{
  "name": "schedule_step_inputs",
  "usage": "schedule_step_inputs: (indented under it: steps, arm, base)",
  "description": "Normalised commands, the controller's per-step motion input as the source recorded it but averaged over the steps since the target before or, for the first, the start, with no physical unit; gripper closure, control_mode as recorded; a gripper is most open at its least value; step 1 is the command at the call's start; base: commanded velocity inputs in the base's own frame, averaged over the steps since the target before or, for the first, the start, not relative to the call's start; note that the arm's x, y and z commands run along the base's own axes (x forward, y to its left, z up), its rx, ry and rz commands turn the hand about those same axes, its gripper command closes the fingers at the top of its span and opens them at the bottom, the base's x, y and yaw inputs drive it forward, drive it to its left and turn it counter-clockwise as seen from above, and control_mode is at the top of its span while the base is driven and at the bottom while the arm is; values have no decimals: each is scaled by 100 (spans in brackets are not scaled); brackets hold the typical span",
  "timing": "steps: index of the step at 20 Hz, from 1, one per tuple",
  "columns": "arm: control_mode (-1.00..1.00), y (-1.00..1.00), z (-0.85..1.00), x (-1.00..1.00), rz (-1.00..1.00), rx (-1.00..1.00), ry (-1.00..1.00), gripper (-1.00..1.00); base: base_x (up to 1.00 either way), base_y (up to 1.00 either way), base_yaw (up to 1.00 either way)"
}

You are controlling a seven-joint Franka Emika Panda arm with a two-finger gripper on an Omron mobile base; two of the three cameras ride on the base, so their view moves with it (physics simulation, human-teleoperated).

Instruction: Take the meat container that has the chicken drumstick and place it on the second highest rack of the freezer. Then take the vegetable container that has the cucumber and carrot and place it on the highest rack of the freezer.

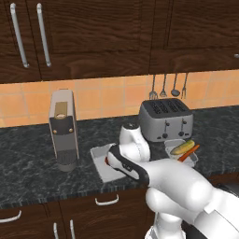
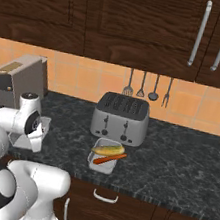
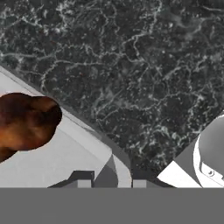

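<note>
Currently positioned low over the meat container [image 1: 103, 164] on the dark counter [image 1: 28, 158], presumably to grip its rim. Gripper [image 3: 113, 183] straddling the tray wall in the hand view, fingertips [image 3: 85, 180] set narrowly apart either side; firm closure cannot be told. Chicken drumstick [image 3: 24, 122] inside the tray. Vegetable container [image 2: 104, 157], holding cucumber [image 2: 108, 149] and carrot [image 2: 110, 158], before the toaster [image 2: 121, 118].
</note>
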Motion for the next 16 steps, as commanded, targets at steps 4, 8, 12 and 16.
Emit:
schedule_step_inputs:
  steps: [4, 8, 12, 16]
  arm:
    - [-100, 0, 40, -27, 0, 6, -18, 100]
    - [-100, 0, 46, -34, 0, 4, -12, 100]
    - [-100, 0, 55, -64, 0, 9, -13, 100]
    - [-100, 0, 63, -74, 0, 16, -9, 100]
  base:
    - [0, 0, 0]
    - [0, 0, 0]
    - [0, 0, 0]
    - [0, 0, 0]
